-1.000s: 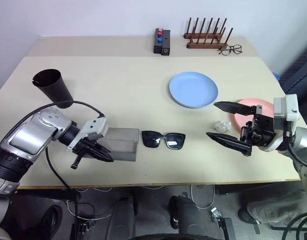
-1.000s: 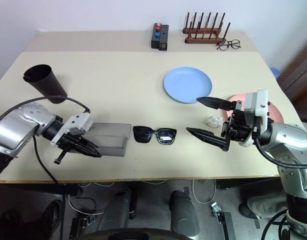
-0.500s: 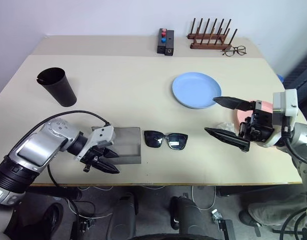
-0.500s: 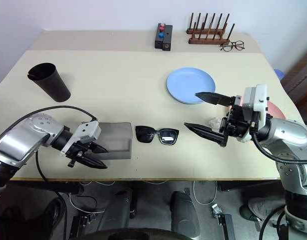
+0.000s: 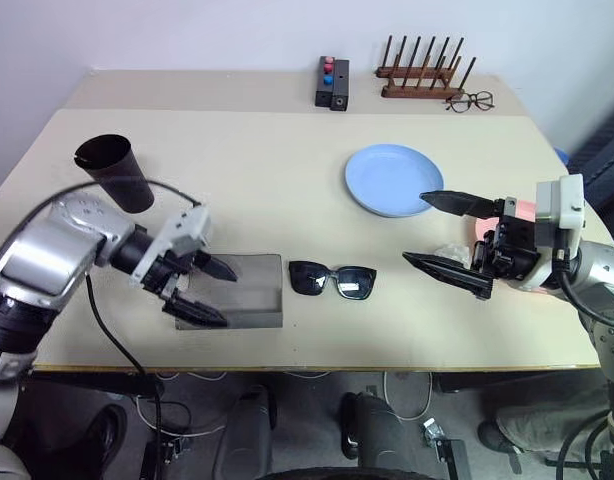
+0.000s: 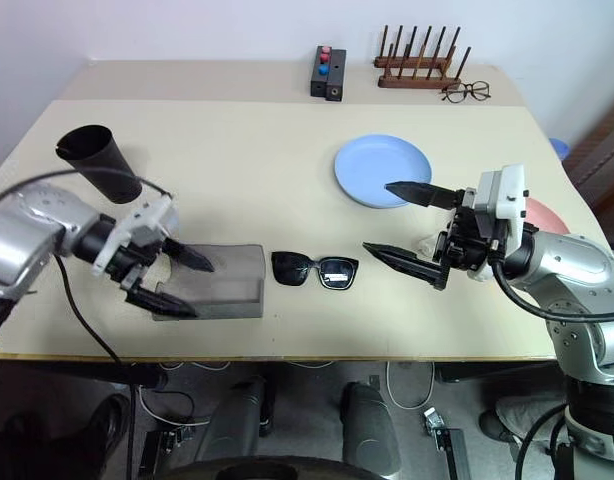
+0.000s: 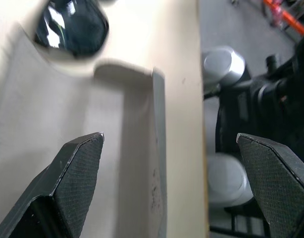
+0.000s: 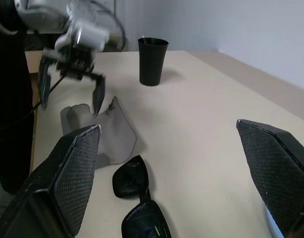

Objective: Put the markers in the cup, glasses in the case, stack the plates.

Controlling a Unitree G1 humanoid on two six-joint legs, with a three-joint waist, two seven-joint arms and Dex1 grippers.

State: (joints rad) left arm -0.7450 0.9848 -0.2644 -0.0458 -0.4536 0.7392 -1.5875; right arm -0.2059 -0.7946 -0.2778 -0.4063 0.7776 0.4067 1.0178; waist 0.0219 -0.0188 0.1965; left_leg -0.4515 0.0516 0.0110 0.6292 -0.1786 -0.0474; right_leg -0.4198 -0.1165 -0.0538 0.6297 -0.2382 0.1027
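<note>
Two beige slabs make up the table (image 5: 237, 180), a narrower back strip butted against the wide front one, set against a pale wall, with dark floor and cables under the near edge. From the left eye, the black cup (image 5: 114, 173) stands upright near the table's left side, the grey case (image 5: 249, 295) lies flat near the front edge, and the black sunglasses (image 5: 332, 281) rest just to its right, apart from it. The light blue plate (image 5: 393, 179) sits right of centre; the pink plate (image 5: 527, 212) is mostly hidden behind the right arm. On the back strip stand a black block (image 5: 330, 84) with red and blue knobs, a wooden peg rack (image 5: 422, 72) and clear spectacles (image 5: 471, 101). The left tool (image 5: 213, 292) hangs over the case's left part, fingers spread wide and empty. From the right eye, the right tool (image 6: 399, 226) hovers level beyond the sunglasses, fingers spread wide and empty, beside a small crumpled white scrap (image 6: 427, 243). In the left wrist view the case (image 7: 117, 163) lies between the spread fingers (image 7: 73, 173), one dark lens beyond it, the floor past the table edge. In the right wrist view the sunglasses (image 8: 139, 198), the case (image 8: 105, 136), the cup (image 8: 152, 61) and the left tool (image 8: 70, 94) line up across the table.
</note>
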